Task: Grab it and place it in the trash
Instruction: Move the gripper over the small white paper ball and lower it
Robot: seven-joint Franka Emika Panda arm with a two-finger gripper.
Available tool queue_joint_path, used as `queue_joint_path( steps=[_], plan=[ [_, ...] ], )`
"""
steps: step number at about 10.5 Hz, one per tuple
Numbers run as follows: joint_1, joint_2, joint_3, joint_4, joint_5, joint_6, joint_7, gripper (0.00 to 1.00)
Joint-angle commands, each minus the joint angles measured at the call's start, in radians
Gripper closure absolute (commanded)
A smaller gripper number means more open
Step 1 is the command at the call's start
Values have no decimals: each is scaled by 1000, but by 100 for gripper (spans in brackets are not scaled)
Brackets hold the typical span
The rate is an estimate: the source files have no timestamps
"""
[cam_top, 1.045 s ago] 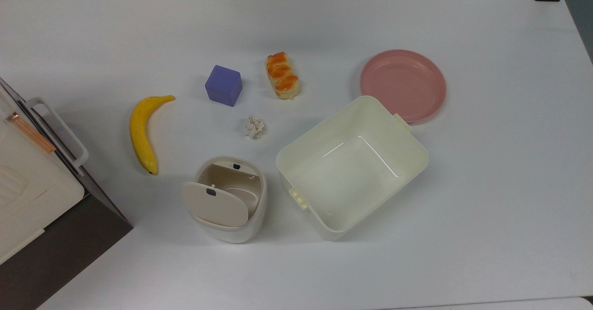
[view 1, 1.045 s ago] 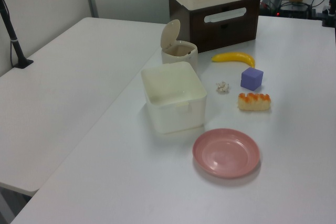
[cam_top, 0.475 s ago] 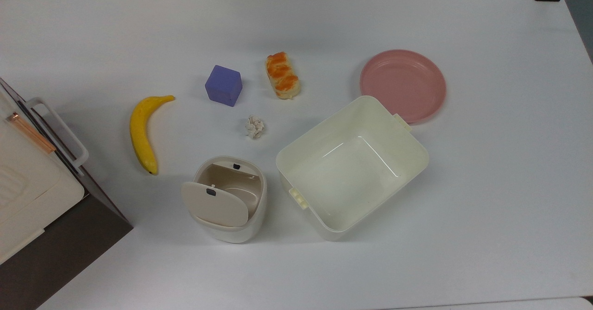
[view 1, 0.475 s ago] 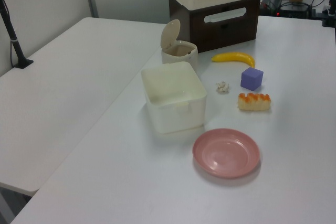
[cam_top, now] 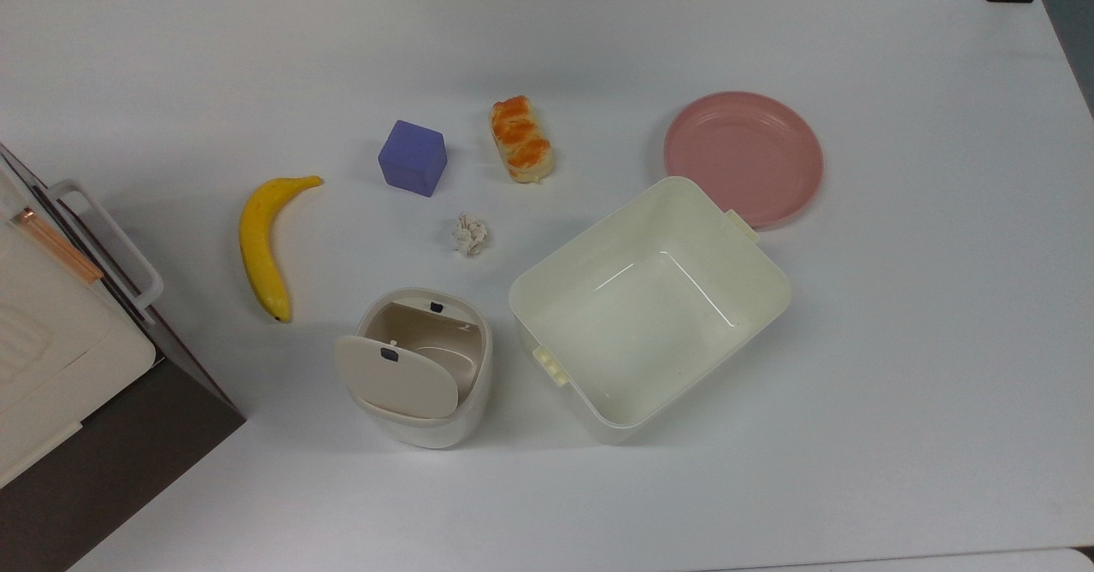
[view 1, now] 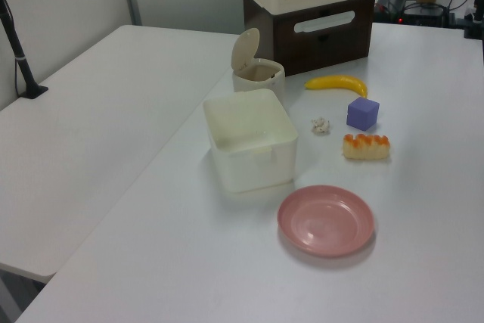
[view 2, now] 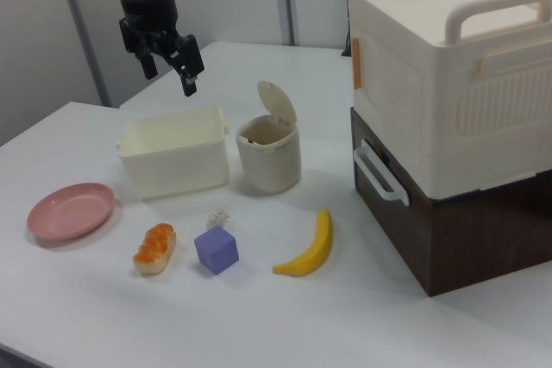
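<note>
Position of the small crumpled ball of off-white paper [cam_top: 470, 234] unchanged from the earlier pictures: alone on the white table [cam_top: 897, 367], between the purple cube [cam_top: 413, 158] and the small rounded cream-beige plastic bin [cam_top: 425, 368], whose oval flip lid [cam_top: 397, 375] stands raised as before. Yellow banana [cam_top: 263, 246], orange-glazed bread roll [cam_top: 520, 138], pink round plate [cam_top: 744, 157] and large rectangular cream tub [cam_top: 649, 305] likewise unmoved. Two-finger black gripper [view 2: 169, 65], right view: aloft above the tub, fingers parted, holding nothing.
</note>
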Motion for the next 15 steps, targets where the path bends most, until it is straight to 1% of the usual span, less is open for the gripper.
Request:
queue_joint_path(
  steps=[1,3,5,7,11,13,15],
  plan=[
    [2,-11,-4,-7,-1,-19,-10,0],
    [2,-11,-6,-8,-15,-17,-11,0],
    [15,4,2,-25,-99,-17,-11,0],
    [36,47,2,-56,-112,-16,-11,0],
    [82,165,3,-57,-196,-7,-22,0],
    [104,216,3,-59,-219,1,-20,0],
    [127,236,3,-111,-273,51,-22,0]
  ],
)
